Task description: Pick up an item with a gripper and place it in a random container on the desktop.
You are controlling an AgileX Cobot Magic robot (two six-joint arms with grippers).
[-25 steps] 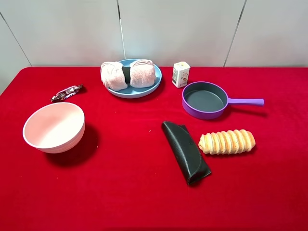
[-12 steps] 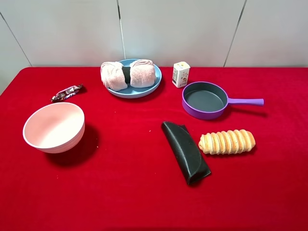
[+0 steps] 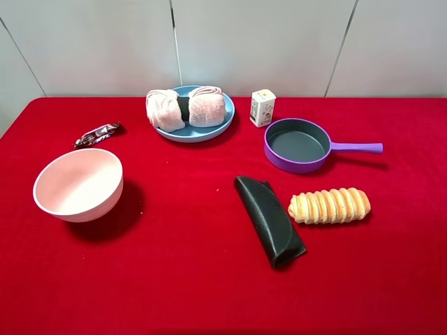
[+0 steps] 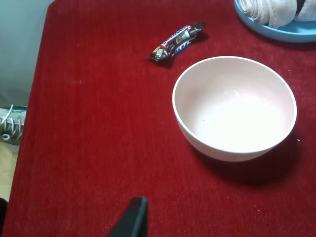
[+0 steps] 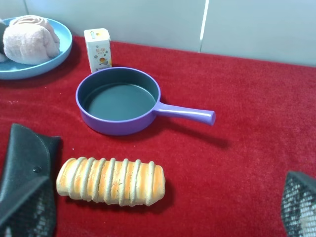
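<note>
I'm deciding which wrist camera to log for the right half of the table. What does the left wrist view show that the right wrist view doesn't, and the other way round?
Only the left wrist view shows the pink bowl and the candy bar beside it.

Only the right wrist view shows the purple pan, the bread roll, the black pouch and the small white carton.

Both catch the red cloth, an edge of the blue plate with the pink towel lying on it, and a dark tip of their own hand; only the right view shows both tips, set apart, so that hand is open.

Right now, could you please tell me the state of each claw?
Left claw: only one fingertip shows; cannot tell.
Right claw: both fingertips show; open, cannot tell how far.
</note>
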